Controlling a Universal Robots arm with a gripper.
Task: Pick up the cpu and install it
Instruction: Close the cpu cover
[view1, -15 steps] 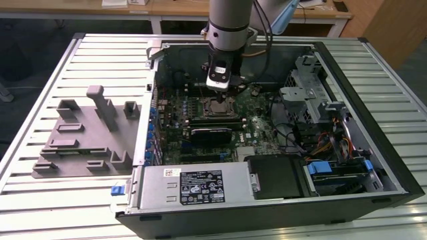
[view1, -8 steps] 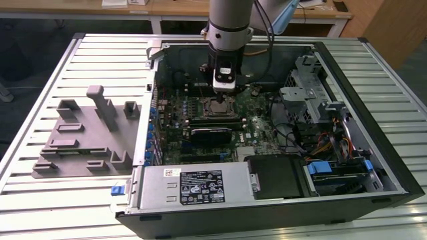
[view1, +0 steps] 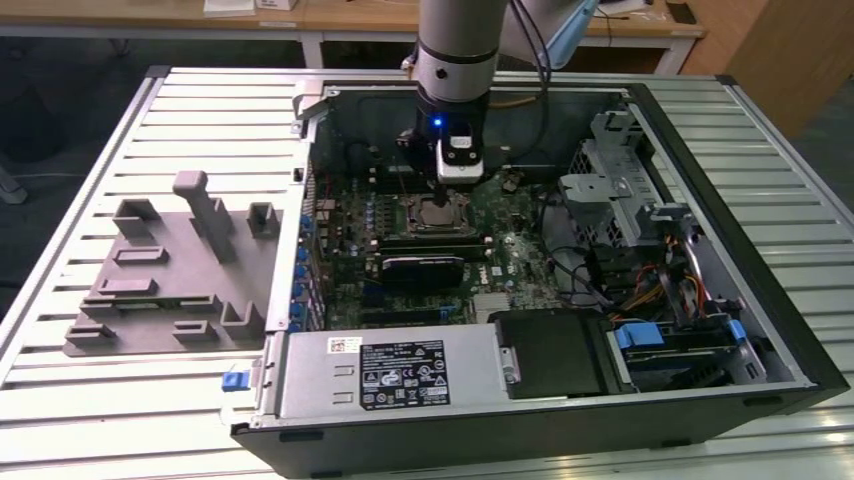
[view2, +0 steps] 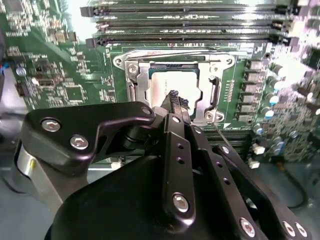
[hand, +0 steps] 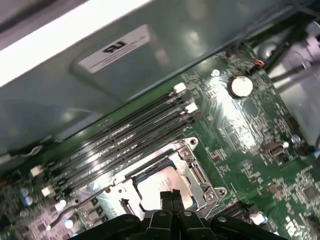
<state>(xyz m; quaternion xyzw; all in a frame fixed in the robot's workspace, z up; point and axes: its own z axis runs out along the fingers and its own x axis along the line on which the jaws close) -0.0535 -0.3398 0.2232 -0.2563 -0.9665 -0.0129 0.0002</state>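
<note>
A slatted metal table (view1: 160, 120) carried an open computer case (view1: 747, 300) lying on its side, with a grey fixture (view1: 167, 270) beside it toward the exterior view's left. Nearest the exterior camera sat the power supply (view1: 387, 370) and drive bay; past them lay the green motherboard (view1: 527, 230), and over its middle the arm came straight down. The gripper (view2: 173, 96) hung directly above the socket (view2: 172, 85), its two black fingers (hand: 170, 197) drawn together to a narrow tip with nothing between them. The cpu (hand: 160, 187) lay flat inside the socket frame, its silver top facing up, right under the fingertips; in both wrist views the tip overlapped the chip's near edge, though whether it touched could not be told. So the chip lay straight below the gripper, not off to a side, and it seemed already seated. Beyond the socket ran the memory slots (hand: 130, 140), then the case wall.
</note>
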